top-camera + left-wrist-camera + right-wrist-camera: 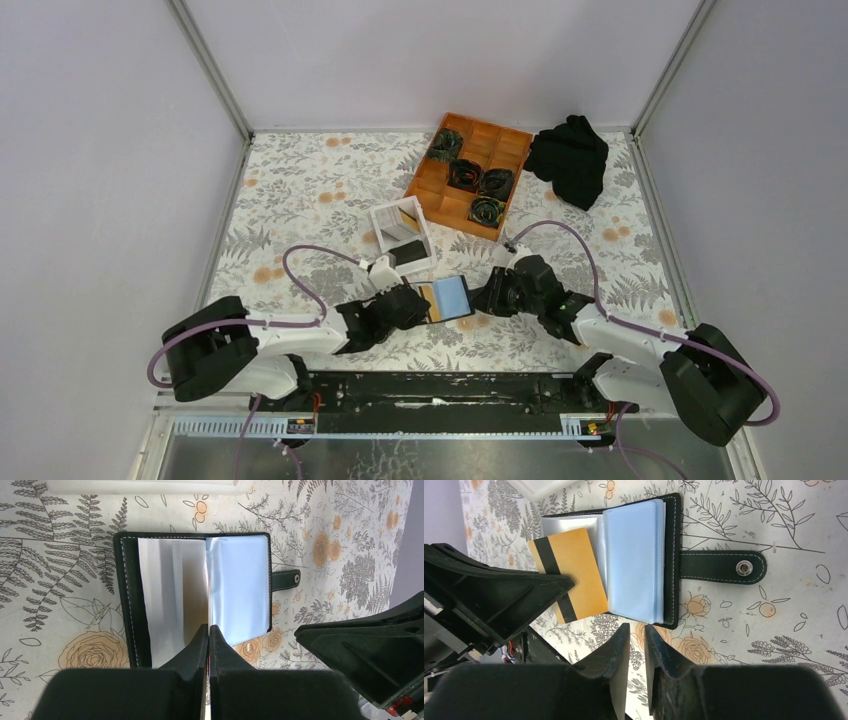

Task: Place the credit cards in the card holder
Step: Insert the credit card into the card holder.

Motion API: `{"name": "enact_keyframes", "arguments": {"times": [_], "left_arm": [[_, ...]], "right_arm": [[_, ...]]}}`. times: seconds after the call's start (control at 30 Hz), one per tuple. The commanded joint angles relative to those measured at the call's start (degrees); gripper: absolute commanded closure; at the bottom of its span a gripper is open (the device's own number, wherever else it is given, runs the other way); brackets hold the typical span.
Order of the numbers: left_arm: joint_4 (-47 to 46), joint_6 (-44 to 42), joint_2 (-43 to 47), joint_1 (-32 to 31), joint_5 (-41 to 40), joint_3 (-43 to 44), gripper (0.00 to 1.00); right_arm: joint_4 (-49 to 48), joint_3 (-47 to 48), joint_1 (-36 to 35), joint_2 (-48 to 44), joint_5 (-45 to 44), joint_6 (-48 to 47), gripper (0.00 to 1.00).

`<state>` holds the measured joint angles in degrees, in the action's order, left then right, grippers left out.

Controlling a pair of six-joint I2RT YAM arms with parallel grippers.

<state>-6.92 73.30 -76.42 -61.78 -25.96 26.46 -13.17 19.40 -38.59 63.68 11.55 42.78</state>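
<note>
The black card holder point(455, 297) lies open on the flowered table between both grippers, its strap tab point(724, 566) pointing away from the left arm. Its pale blue plastic sleeves point(631, 560) are fanned up. My left gripper point(208, 626) is shut on an orange-tan credit card point(571, 575) with a black stripe. The card's far end lies over the holder's left half point(130, 590), against the sleeves. My right gripper point(636, 626) hovers just off the holder's right edge, its jaws a narrow gap apart with nothing between them.
A white open-topped box point(402, 238) stands just behind the holder. Farther back is an orange wooden compartment tray point(470, 175) with dark rolled items, and a black cloth point(570, 158) lies at the back right. Grey walls enclose the table.
</note>
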Motion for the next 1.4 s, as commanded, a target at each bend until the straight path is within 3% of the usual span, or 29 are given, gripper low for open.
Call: {"name": "enact_keyframes", "arguments": {"times": [0.0,0.7,1.37], "left_arm": [[-3.83,1.32,0.59,-0.29,-2.17,-1.31,1.00],[-9.74,-1.34,3.79,0.88,1.36,-5.85,1.00],[-23.96,-3.27,3.63,6.30,9.36,-12.25,1.00]], "right_arm": [[-3.00,3.60,-0.39,2.14,0.05,-2.06,0.76],[-8.03,8.58,-0.76,17.87,1.98,-3.68,0.79],[-5.23,9.96,-2.54,20.78,-1.44,-4.63,0.79]]}}
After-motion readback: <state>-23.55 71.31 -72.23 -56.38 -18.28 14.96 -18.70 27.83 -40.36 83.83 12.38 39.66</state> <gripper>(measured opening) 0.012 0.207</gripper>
